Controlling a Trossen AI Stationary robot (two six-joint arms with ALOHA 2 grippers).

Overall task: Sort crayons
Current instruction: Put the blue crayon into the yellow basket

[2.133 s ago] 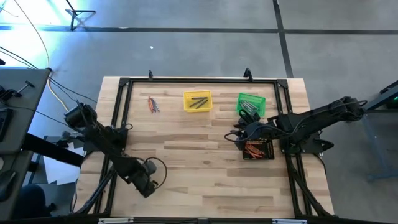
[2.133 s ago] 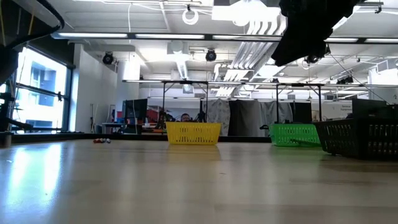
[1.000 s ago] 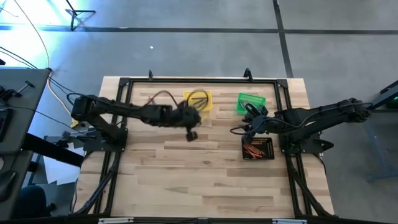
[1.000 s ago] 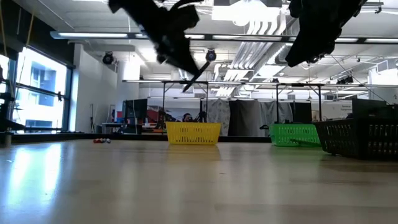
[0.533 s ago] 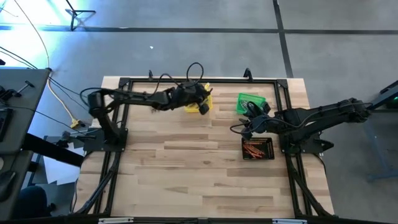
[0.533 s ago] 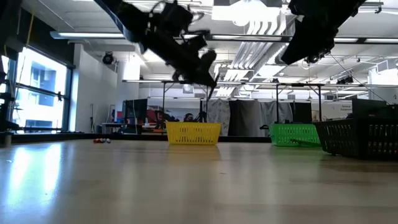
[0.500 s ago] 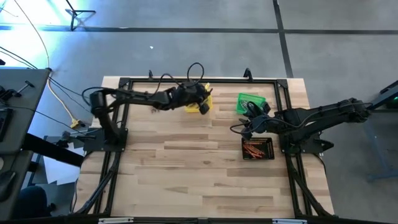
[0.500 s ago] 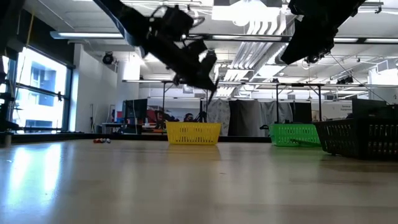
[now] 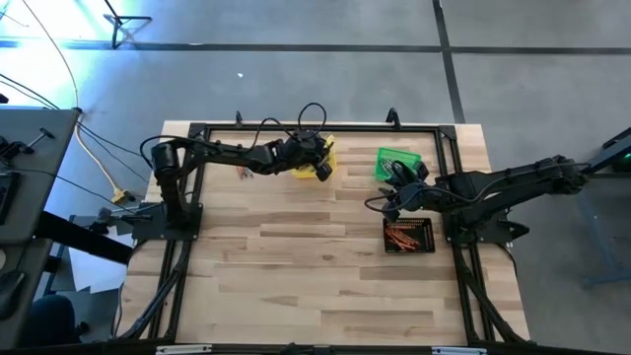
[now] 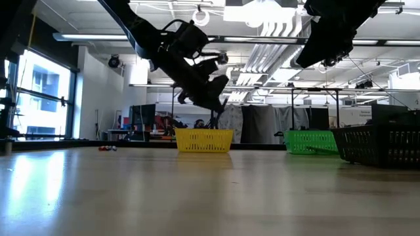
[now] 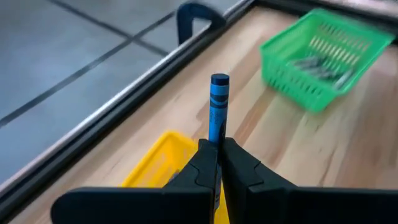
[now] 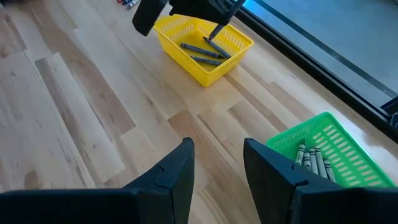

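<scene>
Left wrist view: a blue crayon [image 11: 217, 109] is being pinched upright between the pressed-together fingers of the left gripper [image 11: 219, 163], with the yellow bin [image 11: 158, 165] lying just below it and the green bin [image 11: 323, 59] of grey crayons [image 11: 314, 62] farther ahead. Beside the green bin [image 9: 397, 163], the right gripper [image 12: 216, 163] is being held with fingers spread, nothing between them, and the black bin [image 9: 409, 237] of orange-red crayons [image 9: 402, 237] is sitting close to it.
</scene>
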